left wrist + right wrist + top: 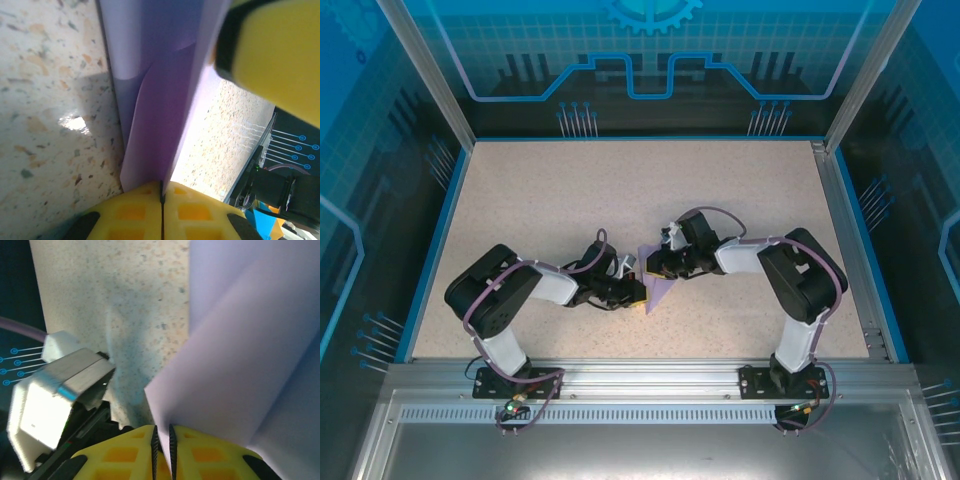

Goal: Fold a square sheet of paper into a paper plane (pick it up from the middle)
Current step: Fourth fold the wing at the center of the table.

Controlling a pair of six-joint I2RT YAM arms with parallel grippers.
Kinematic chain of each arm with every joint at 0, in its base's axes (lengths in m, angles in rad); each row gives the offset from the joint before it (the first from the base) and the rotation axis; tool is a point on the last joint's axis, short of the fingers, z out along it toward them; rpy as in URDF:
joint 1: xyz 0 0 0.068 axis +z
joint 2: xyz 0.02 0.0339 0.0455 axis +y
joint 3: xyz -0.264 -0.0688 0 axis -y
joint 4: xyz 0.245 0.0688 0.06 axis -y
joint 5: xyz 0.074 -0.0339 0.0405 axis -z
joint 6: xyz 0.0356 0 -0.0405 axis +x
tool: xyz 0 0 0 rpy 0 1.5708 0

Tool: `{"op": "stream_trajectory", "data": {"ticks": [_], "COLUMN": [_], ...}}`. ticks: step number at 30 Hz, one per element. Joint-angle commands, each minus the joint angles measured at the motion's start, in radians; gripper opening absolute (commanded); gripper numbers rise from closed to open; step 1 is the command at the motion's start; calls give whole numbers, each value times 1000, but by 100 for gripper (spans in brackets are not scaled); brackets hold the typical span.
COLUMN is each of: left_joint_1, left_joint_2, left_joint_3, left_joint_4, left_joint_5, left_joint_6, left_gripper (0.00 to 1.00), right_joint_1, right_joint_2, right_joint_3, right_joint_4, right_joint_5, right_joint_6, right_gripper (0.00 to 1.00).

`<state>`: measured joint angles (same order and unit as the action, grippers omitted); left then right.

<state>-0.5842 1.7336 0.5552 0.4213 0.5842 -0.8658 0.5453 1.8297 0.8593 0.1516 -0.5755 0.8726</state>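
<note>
The left wrist view has the left gripper [162,189] at the bottom edge of the frame. Its two yellow fingers [131,212] are pressed together, with only a thin dark seam between them. They clamp the lower end of the lavender paper sheet [160,125]. From the seam the sheet runs up to the top of the frame in overlapping folded layers. A blurred yellow finger with a black rim [272,55], belonging to the right gripper, sits at the upper right and overlaps the sheet's right edge. Whether it touches the sheet there cannot be told. The speckled table [50,100] covers the left side of the frame.

In the right wrist view the right gripper [163,435] is at bottom centre. Its yellow fingers [120,455] stand nearly together, leaving a narrow slit. A corner of the lavender paper sheet [240,365] runs down into that slit and is not pinched there. The sheet's folded panels cover the right half of the frame. The left arm's grey and white wrist housing [55,400] is at lower left, with the table [125,300] above it.

In the top view the left gripper [638,292] and the right gripper [658,268] meet just below the centre of the frame. The lavender paper sheet [660,293] lies between them as a narrow pointed shape, with its tip toward the bottom of the frame. Both arms are bent at the elbow over the table [620,190].
</note>
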Motion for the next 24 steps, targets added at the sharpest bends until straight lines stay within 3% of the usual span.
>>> {"op": "stream_trajectory", "data": {"ticks": [1,24], "left_joint_1": [12,11], "left_joint_2": [42,47], "left_joint_3": [-4,12], "left_joint_4": [-100,-147], "left_joint_5": [-90,-95], "left_joint_6": [-7,-4], "left_gripper": [9,11], "right_joint_1": [-20,-24], "right_joint_2": [18,84], "right_joint_3": [15,41], "right_joint_4": [11,-77], "right_joint_5": [8,44], "right_joint_6": [6,-25], "right_gripper": [17,17]}}
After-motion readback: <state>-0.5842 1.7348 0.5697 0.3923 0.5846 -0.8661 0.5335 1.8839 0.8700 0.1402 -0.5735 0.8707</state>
